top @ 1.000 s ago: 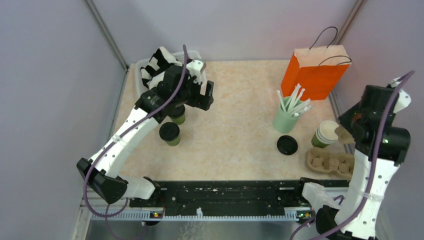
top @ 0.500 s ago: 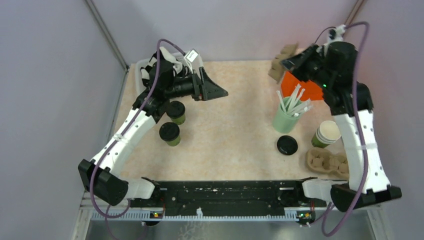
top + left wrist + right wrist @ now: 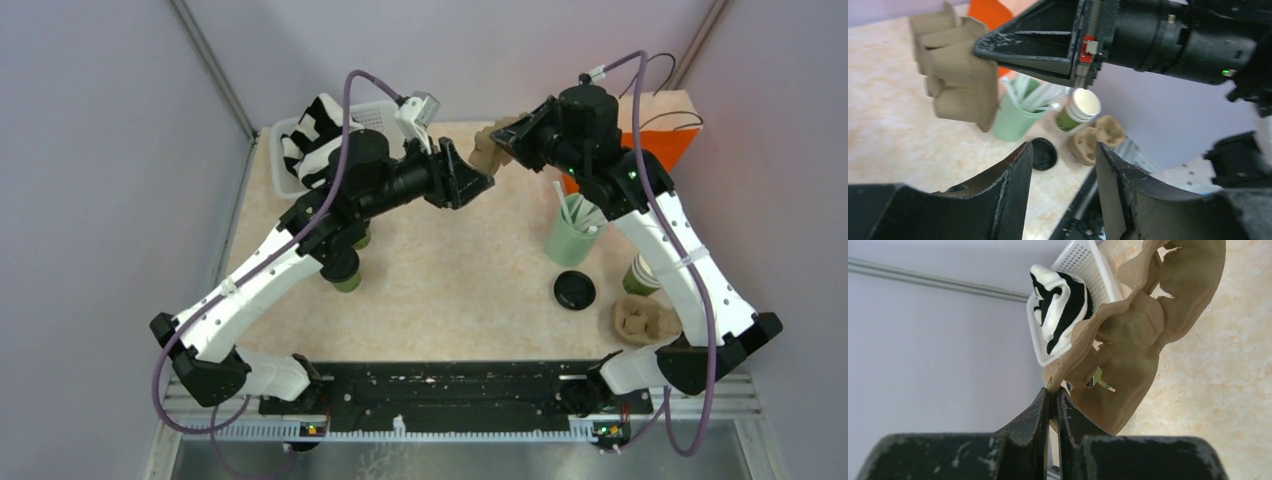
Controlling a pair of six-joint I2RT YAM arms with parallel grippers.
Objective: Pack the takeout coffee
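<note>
Currently, 2 lidded cups (image 3: 347,279) stand well left of the tumbler (image 3: 568,242).
Right gripper (image 3: 1055,392) pinches the pulp carrier (image 3: 1143,335) by its rim, aloft left of the tumbler; left gripper (image 3: 1063,146), spread and empty, should clamp the opposite edge squarely.

Both arms raised, left claw (image 3: 1062,151) parted, right claw (image 3: 1054,393) pinched tight
</note>
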